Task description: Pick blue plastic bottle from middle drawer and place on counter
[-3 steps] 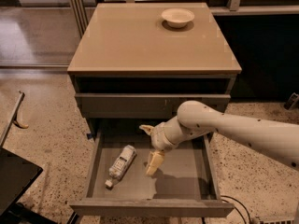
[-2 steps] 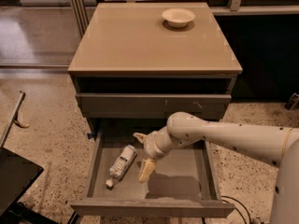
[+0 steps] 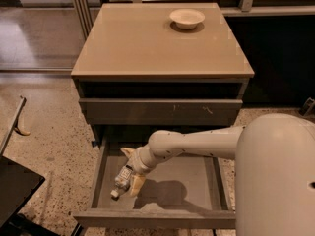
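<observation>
Gripper: the pale two-finger gripper (image 3: 129,171) is down inside the open drawer, over the left part of its floor, at the end of the white arm (image 3: 197,144) that reaches in from the right.
Jaws: apart; one cream finger (image 3: 127,152) points up and to the left, and the other (image 3: 136,185) points down toward the drawer front.
Bottle: the small clear plastic bottle with a white cap and white label (image 3: 121,181) lies on its side on the drawer floor, cap end toward the front left corner.
Bottle and jaws: the bottle's base end lies in the gap between the spread fingers, just beside the lower one; whether that finger touches it cannot be told.
Drawer: the wide, shallow grey-brown middle drawer (image 3: 197,176) is pulled out, with the arm's shadow on its bare floor right of the bottle.
Above it: a shut grey-brown drawer front with pale scratch marks (image 3: 160,111).
Counter: the glossy tan-beige square counter (image 3: 147,43) tops the cabinet.
Bowl: a shallow round white bowl (image 3: 187,17) sits near the counter's back edge, toward the right.
</observation>
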### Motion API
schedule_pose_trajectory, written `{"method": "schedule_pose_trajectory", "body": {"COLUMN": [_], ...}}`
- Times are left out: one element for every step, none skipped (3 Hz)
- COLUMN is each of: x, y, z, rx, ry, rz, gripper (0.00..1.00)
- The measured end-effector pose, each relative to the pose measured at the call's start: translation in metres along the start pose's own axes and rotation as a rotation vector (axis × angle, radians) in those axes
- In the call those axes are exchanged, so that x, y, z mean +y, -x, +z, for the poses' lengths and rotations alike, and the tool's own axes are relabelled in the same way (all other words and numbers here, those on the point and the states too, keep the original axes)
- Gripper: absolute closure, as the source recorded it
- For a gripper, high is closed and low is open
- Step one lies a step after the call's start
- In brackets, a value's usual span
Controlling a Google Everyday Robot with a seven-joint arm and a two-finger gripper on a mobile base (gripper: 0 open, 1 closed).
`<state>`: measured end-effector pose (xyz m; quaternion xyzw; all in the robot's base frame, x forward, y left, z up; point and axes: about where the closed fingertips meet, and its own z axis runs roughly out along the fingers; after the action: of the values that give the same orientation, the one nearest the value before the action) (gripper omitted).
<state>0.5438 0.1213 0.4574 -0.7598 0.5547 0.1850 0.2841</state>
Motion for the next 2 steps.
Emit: {"method": "schedule_pose_trajectory", "body": {"x": [0.0,-0.0014], "y": [0.0,-0.0036], "z": [0.0,0.002], "rx": [0.0,-0.014], "ry": [0.0,-0.002], "rz": [0.0,-0.019], "gripper": [0.0,0.0]}}
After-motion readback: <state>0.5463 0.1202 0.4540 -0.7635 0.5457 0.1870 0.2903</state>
